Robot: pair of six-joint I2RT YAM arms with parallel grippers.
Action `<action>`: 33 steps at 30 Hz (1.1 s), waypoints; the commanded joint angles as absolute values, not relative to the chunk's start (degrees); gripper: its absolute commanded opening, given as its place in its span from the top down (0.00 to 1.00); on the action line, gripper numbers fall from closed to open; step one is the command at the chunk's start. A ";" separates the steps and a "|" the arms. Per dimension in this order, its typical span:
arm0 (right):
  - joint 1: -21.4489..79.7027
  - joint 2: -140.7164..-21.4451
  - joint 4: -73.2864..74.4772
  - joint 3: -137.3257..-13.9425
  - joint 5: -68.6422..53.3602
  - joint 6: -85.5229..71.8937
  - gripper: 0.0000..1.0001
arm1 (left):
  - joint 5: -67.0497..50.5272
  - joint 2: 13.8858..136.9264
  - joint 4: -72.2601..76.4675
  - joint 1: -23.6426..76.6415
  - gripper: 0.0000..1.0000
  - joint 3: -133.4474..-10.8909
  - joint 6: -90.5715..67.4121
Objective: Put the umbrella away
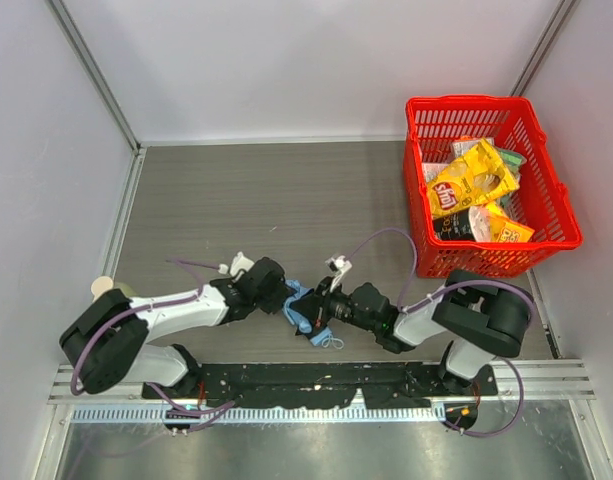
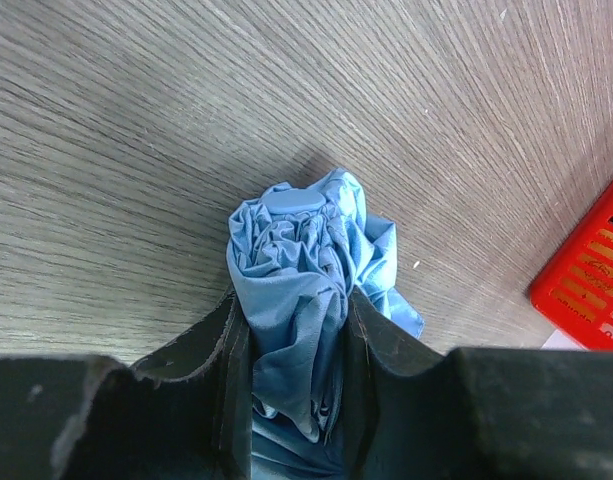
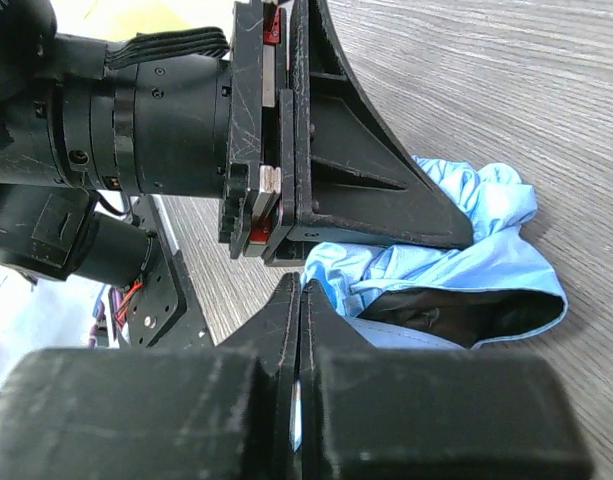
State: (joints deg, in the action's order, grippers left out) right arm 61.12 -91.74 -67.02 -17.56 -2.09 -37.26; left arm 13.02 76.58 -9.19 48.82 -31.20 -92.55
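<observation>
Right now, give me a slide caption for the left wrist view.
Left gripper clamps the bunched sky-blue fabric umbrella; grey wood-grain table behind, red plastic basket at right.

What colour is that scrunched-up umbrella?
Light sky blue. The umbrella shows best in the left wrist view.

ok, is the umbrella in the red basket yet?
No, the umbrella is gripped by the left gripper, well apart from the red basket.

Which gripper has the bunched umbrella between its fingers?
The left gripper: its black fingers clamp both sides of the light sky-blue fabric umbrella. The right gripper is shut flat, its fingers pressed together.
</observation>
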 commanded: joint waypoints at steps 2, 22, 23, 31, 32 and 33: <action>64.25 -94.64 -83.50 -21.97 -8.08 -37.62 0.99 | 9.67 78.49 -17.49 49.22 1.00 -26.81 -92.37; 69.08 -99.23 -48.57 -22.31 5.01 -34.63 0.79 | 9.58 74.88 -19.42 49.04 1.00 -26.72 -92.73; 69.17 -98.53 -46.25 -22.93 4.92 -34.63 0.79 | 9.58 74.97 -19.42 49.04 1.00 -26.81 -92.64; 72.95 -92.64 -26.65 -27.33 11.69 -33.31 0.75 | 9.67 75.24 -18.81 49.04 1.00 -26.54 -92.73; 72.95 -92.29 -25.67 -27.86 11.34 -33.48 0.74 | 9.84 75.06 -18.90 49.04 1.00 -26.54 -92.72; 72.95 -91.94 -22.53 -29.51 10.64 -33.40 0.74 | 10.28 74.88 -19.16 49.04 1.00 -26.63 -92.38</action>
